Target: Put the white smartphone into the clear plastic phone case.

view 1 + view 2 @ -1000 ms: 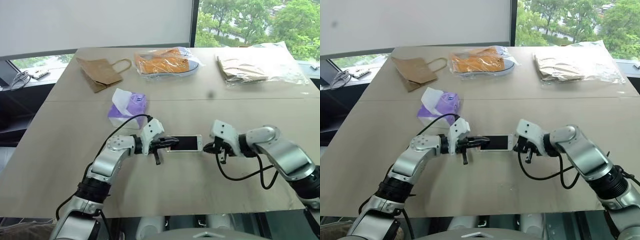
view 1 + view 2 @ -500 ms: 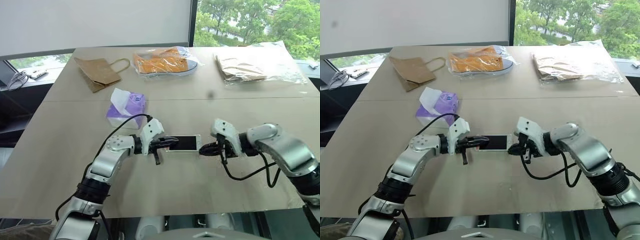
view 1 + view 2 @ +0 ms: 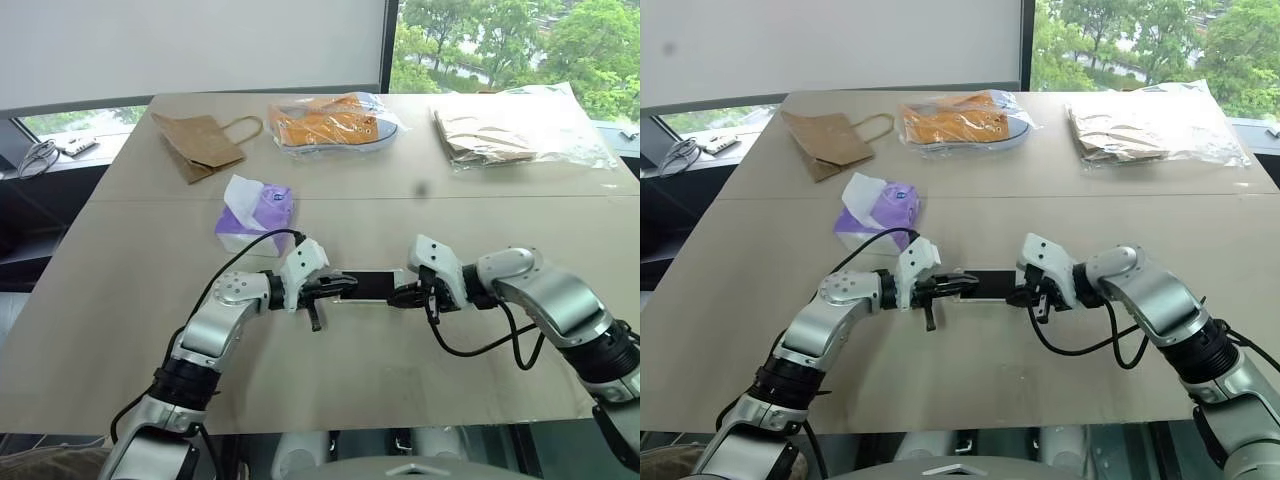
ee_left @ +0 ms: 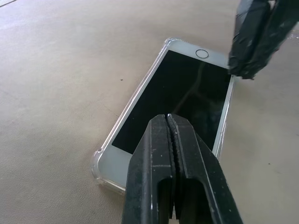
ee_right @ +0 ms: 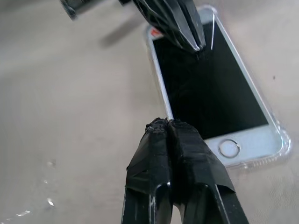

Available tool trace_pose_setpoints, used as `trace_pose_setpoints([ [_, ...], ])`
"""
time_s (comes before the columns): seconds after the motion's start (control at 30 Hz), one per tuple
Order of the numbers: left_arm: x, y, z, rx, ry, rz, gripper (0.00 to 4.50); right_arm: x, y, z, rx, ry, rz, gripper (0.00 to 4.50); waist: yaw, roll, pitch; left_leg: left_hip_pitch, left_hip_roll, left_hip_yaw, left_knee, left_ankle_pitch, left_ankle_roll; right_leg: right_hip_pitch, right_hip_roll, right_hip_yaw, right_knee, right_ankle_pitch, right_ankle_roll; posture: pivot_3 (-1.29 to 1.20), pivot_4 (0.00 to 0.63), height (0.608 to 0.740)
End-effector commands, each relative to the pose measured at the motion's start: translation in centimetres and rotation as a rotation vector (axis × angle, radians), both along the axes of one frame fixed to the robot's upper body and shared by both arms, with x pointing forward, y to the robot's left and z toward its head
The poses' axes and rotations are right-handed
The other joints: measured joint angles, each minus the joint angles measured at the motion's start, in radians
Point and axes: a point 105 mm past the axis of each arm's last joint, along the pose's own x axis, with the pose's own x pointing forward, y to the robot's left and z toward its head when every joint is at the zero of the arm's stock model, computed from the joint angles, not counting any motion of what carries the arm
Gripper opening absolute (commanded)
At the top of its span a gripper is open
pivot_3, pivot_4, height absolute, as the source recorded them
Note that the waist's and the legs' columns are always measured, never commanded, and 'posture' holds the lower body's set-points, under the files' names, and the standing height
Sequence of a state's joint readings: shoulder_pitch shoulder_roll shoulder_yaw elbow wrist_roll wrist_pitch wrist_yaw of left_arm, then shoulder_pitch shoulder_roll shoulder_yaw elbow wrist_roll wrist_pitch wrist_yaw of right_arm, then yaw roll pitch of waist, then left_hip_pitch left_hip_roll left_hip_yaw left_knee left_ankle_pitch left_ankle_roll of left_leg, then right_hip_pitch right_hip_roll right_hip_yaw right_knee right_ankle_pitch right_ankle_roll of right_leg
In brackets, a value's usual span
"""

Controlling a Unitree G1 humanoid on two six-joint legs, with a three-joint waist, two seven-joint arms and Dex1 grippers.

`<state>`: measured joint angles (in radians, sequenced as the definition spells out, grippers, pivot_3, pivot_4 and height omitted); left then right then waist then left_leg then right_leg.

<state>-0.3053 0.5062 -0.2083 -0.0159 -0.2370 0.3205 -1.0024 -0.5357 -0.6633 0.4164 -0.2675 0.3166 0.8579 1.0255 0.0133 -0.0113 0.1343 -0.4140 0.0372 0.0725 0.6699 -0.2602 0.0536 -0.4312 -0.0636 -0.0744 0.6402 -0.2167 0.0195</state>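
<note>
A broad tan counter [image 3: 120,300] takes up most of both head views, running from the bottom edge up to the windows. Along its far side, in the upper right of the frame, lies a large crinkly clear bag [image 3: 520,130] with brown paper items inside. At upper centre is another clear bag holding an orange shoe [image 3: 330,122], and to its left a flat brown paper bag [image 3: 200,145] with a loop handle. Below that, left of centre, sits a purple tissue pack [image 3: 255,215] with a white tissue sticking up.

At the middle of the frame the white smartphone [image 4: 187,93] lies flat on the counter, dark screen up. In the wrist views it is seated inside the clear plastic phone case [image 5: 282,149], whose glossy rim and bumper corners ring the white edges.

The left gripper [image 3: 340,285] comes in from the left of the frame with its two black fingers pressed together, holding nothing, their tips over the phone's left end; the left wrist view puts the tips above the screen near that end. The right gripper [image 3: 402,296] comes in from the right, likewise closed tight and empty, its tips at the phone's right end, beside the home button [image 5: 229,148]. Whether either tip actually touches the glass cannot be told.
</note>
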Motion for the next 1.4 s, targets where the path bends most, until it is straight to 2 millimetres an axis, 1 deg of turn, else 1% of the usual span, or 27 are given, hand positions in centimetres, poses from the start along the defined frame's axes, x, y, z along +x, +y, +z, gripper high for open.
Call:
trace_pose_setpoints([
  [0.03,-0.7,0.1,-1.5,0.040,0.053,-0.007,0.03,0.8,-0.5,-0.1,-0.065,-0.040,0.015,0.00,0.000,0.000,0.000,0.000,0.000,0.000,0.000,0.000,0.000,0.000,0.000,0.000,0.000,0.000,0.000,0.00,0.150,0.740],
  [0.1,-0.8,0.1,-1.6,0.041,0.052,-0.008,0.03,1.1,-1.0,-0.9,-0.119,-0.027,0.006,0.00,0.000,0.000,0.000,0.000,0.000,0.000,0.000,0.000,0.000,0.000,0.000,0.000,0.000,0.000,0.000,0.00,0.150,0.740],
  [0.33,-1.0,-0.1,-1.7,0.039,0.052,-0.010,0.03,1.5,-2.0,-3.1,-0.215,0.040,-0.012,0.00,0.001,0.000,-0.001,0.002,0.000,0.000,0.001,0.000,0.000,0.002,0.000,0.000,0.001,0.000,0.000,0.00,0.150,0.740],
  [0.47,-1.2,-0.1,-1.8,0.039,0.052,-0.009,0.03,0.8,-2.6,-4.2,-0.260,0.077,0.029,0.00,0.001,-0.001,-0.002,0.006,0.000,0.000,0.001,0.000,0.000,0.006,0.000,0.000,0.000,-0.002,-0.003,0.00,0.150,0.740],
  [0.53,-1.2,-0.1,-1.8,0.039,0.053,-0.008,0.03,0.6,-2.7,-4.6,-0.281,0.087,0.045,0.00,0.002,-0.001,-0.002,0.012,0.000,0.000,0.000,0.000,0.000,0.012,-0.002,0.000,0.000,-0.003,-0.002,0.00,0.150,0.740],
  [0.57,-1.2,-0.1,-1.8,0.038,0.054,-0.008,0.03,0.6,-2.7,-4.8,-0.292,0.088,0.051,0.00,0.002,-0.001,-0.002,0.015,0.000,0.000,0.000,-0.001,0.000,0.014,-0.006,-0.001,-0.001,-0.004,-0.001,0.00,0.150,0.740],
  [0.8,-1.3,-0.2,-2.0,0.036,0.060,-0.011,0.03,0.1,-2.7,-6.5,-0.384,0.087,0.115,0.00,0.001,-0.001,-0.005,0.017,0.000,-0.001,0.000,-0.001,0.000,0.016,-0.008,-0.001,-0.002,-0.004,-0.002,0.00,0.150,0.740],
  [0.97,-1.2,-0.2,-1.9,0.038,0.060,-0.011,0.03,0.2,-3.0,-7.5,-0.441,0.073,0.128,0.00,0.001,-0.002,-0.010,0.017,0.000,-0.002,-0.001,-0.001,0.000,0.017,-0.008,0.000,-0.002,-0.003,-0.003,0.00,0.150,0.740],
  [1.03,-1.1,-0.2,-1.9,0.038,0.058,-0.011,0.03,0.5,-2.8,-7.6,-0.437,0.064,0.120,0.00,0.000,-0.004,-0.013,0.018,0.001,-0.002,-0.001,-0.001,0.000,0.017,-0.008,0.000,-0.002,-0.004,-0.002,0.00,0.150,0.740],
  [1.1,-1.1,-0.2,-1.9,0.038,0.055,-0.010,0.03,0.8,-2.5,-7.1,-0.405,0.050,0.102,0.00,-0.001,-0.006,-0.016,0.019,0.001,-0.002,-0.001,-0.001,0.000,0.017,-0.009,0.000,-0.002,-0.005,-0.001,0.00,0.150,0.740],
  [1.13,-1.0,-0.2,-1.8,0.037,0.050,-0.009,0.03,1.0,-2.2,-6.7,-0.381,0.033,0.090,0.00,-0.001,-0.006,-0.016,0.020,0.001,-0.002,-0.001,-0.002,-0.001,0.018,-0.010,-0.001,-0.002,-0.005,-0.001,0.00,0.150,0.740],
  [1.17,-0.9,-0.2,-1.6,0.027,0.041,-0.007,0.03,1.4,-1.7,-5.8,-0.324,0.005,0.071,0.00,-0.001,-0.006,-0.016,0.020,0.001,-0.002,-0.001,-0.002,-0.002,0.018,-0.011,-0.002,-0.002,-0.005,-0.001,0.00,0.150,0.740],
  [1.2,-0.9,-0.2,-1.3,0.014,0.031,-0.004,0.03,1.7,-1.1,-4.7,-0.261,-0.028,0.051,0.00,-0.001,-0.006,-0.016,0.020,0.001,-0.002,-0.001,-0.002,-0.002,0.018,-0.012,-0.004,-0.002,-0.004,-0.001,0.00,0.150,0.740],
  [1.23,-0.7,-0.2,-0.5,-0.024,0.005,0.006,0.03,2.2,-0.1,-2.6,-0.122,-0.112,0.023,0.00,0.000,-0.006,-0.015,0.020,0.001,-0.002,-0.001,-0.002,-0.003,0.018,-0.014,-0.007,-0.002,-0.004,-0.001,0.00,0.150,0.740],
  [1.27,-0.6,-0.2,0.3,-0.059,-0.015,0.019,0.03,2.6,0.4,-0.8,-0.011,-0.177,-0.020,0.00,0.001,-0.005,-0.014,0.020,0.001,-0.002,-0.001,-0.002,-0.003,0.017,-0.016,-0.009,-0.002,-0.004,-0.001,0.00,0.150,0.740],
  [1.33,-0.3,-0.1,1.4,-0.105,-0.044,0.043,0.03,2.6,0.3,1.3,0.112,-0.263,-0.085,0.00,0.000,0.000,-0.004,0.014,0.001,-0.002,-0.001,-0.002,-0.002,0.014,-0.016,-0.010,-0.002,-0.002,-0.004,0.00,0.150,0.740],
  [1.4,-0.2,0.2,2.4,-0.144,-0.067,0.069,0.03,2.4,-0.3,2.4,0.161,-0.325,-0.135,0.00,0.001,0.003,-0.001,0.005,0.001,-0.001,-0.001,0.000,0.000,0.005,-0.016,-0.009,-0.001,0.000,-0.003,0.00,0.150,0.740],
])
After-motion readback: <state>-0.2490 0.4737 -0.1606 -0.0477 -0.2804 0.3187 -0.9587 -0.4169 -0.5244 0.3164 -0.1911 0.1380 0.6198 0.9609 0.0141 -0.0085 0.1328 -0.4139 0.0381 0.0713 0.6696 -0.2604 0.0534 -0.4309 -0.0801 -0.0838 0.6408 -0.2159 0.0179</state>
